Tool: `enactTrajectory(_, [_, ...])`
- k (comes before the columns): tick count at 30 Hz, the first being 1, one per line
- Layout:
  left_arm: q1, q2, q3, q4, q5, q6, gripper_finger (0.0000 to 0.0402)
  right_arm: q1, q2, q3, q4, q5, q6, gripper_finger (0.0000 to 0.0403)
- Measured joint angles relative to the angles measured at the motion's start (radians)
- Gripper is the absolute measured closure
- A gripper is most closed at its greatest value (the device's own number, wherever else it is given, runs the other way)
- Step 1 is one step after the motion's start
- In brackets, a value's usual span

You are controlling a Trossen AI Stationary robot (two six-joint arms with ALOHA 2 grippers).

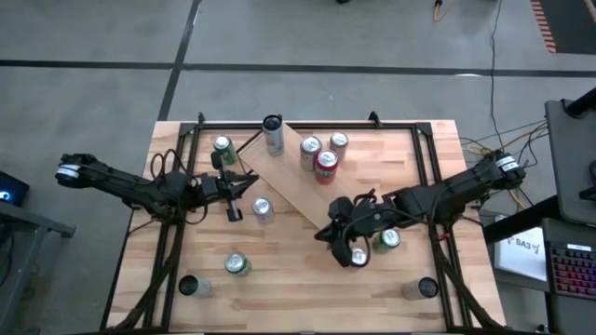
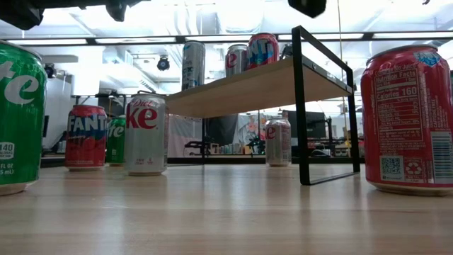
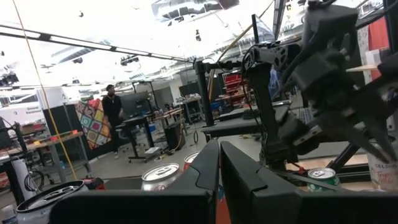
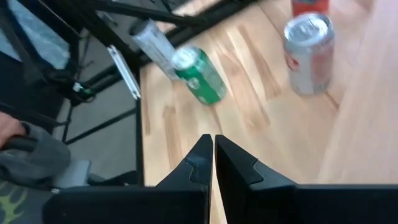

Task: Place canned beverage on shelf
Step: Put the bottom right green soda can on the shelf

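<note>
both hands closed, empty: left hand (image 1: 250, 180), right hand (image 1: 325, 233).

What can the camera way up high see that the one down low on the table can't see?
Only the high view shows both arms: the left gripper and right gripper, both shut and empty, and the can lids. Only the low view shows the labels, such as the Diet Coke can, and the room beyond. Both show the shelf with cans on top, such as the tall silver can.
</note>
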Motion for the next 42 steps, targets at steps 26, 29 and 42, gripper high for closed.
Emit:
enactTrajectory(26, [0.0,0.002,0.001,0.023,0.0,-0.026,0.0401,0.01,0.347,0.58,-0.907,-0.165,0.219,0.0394])
enactTrajectory(29, [0.0,0.002,0.001,0.023,0.0,-0.026,0.0401,0.019,0.379,0.635,-1.024,-0.22,0.268,0.0394])
enactTrajectory(42, [0.0,0.002,0.001,0.023,0.0,-0.026,0.0401,0.063,0.409,0.681,-1.188,-0.24,0.002,0.0394])
